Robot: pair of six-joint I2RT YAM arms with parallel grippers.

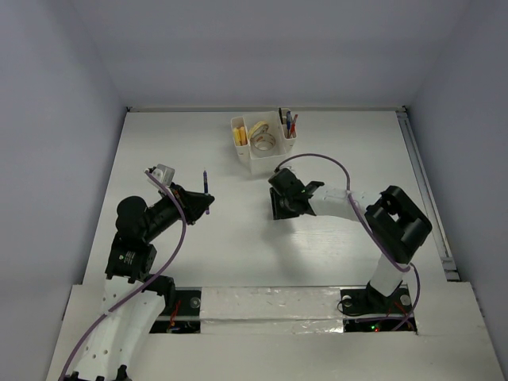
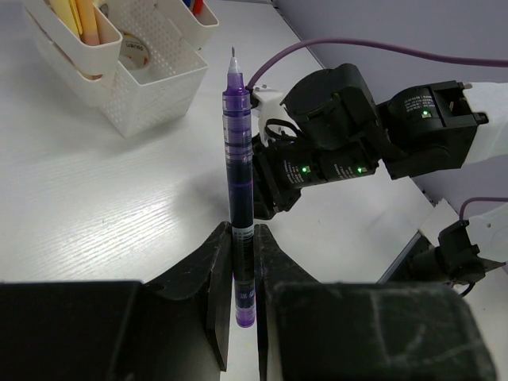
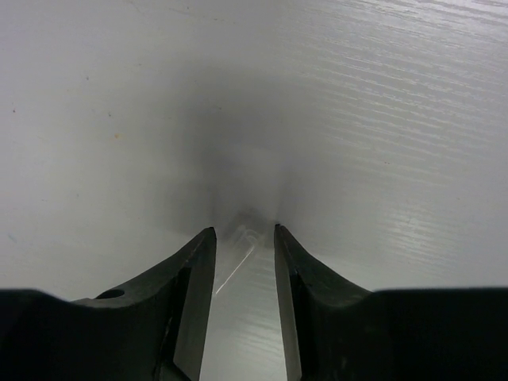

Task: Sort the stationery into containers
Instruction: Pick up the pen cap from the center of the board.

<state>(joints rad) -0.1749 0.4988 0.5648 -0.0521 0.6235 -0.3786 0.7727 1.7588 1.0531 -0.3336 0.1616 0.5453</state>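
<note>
My left gripper [image 1: 204, 200] is shut on a purple pen [image 1: 205, 184] and holds it upright above the table, left of centre. In the left wrist view the pen [image 2: 238, 159] stands between the fingers, tip up, with the gripper [image 2: 242, 232] closed on its lower end. The white organizer [image 1: 266, 163] stands at the back centre; it also shows in the left wrist view [image 2: 151, 99]. My right gripper [image 1: 279, 208] points down at the table in front of the organizer. Its jaws [image 3: 244, 232] are open, tips close to the surface, with a faint clear sliver between them.
The organizer holds yellow sticks [image 1: 240, 135] on the left, tape rolls [image 1: 263, 136] in the middle and pens [image 1: 290, 123] on the right. The right arm's wrist [image 2: 341, 135] is close beyond the held pen. White walls enclose the table on three sides.
</note>
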